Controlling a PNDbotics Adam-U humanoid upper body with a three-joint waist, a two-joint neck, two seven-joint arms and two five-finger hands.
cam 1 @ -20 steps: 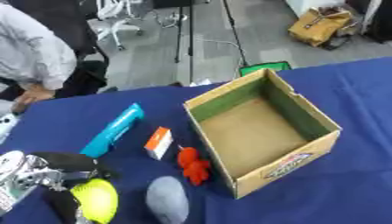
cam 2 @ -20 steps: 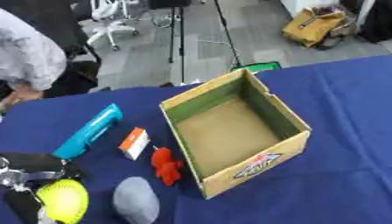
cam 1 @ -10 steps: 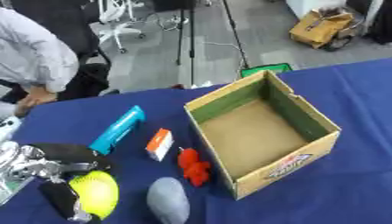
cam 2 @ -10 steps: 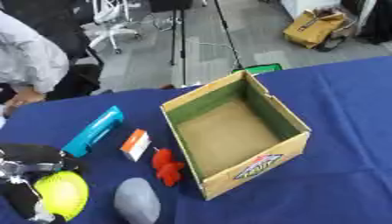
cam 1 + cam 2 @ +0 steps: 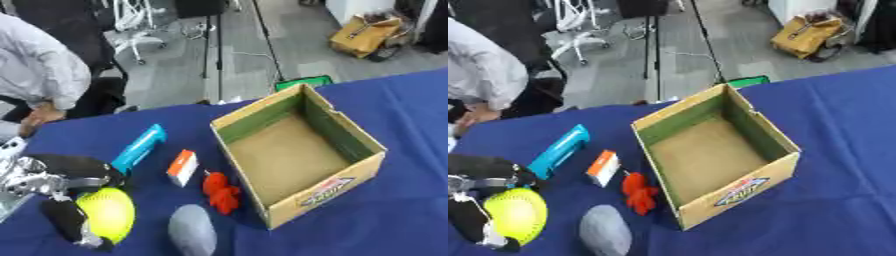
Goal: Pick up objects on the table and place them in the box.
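I work in an office or lab space: my blue-clothed desk (image 5: 402,100) stands on grey carpet flooring (image 5: 175,75), with a white swivel office chair (image 5: 131,30) and black stand poles (image 5: 216,50) behind.

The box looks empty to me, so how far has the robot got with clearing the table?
Nothing is packed yet: the box holds only its bare cardboard floor. In hand: the left robot hand is curled round the yellow ball at the table's near left. Left on the blue cloth: the blue tool, the small orange-and-white box, the red toy and the grey oval object.
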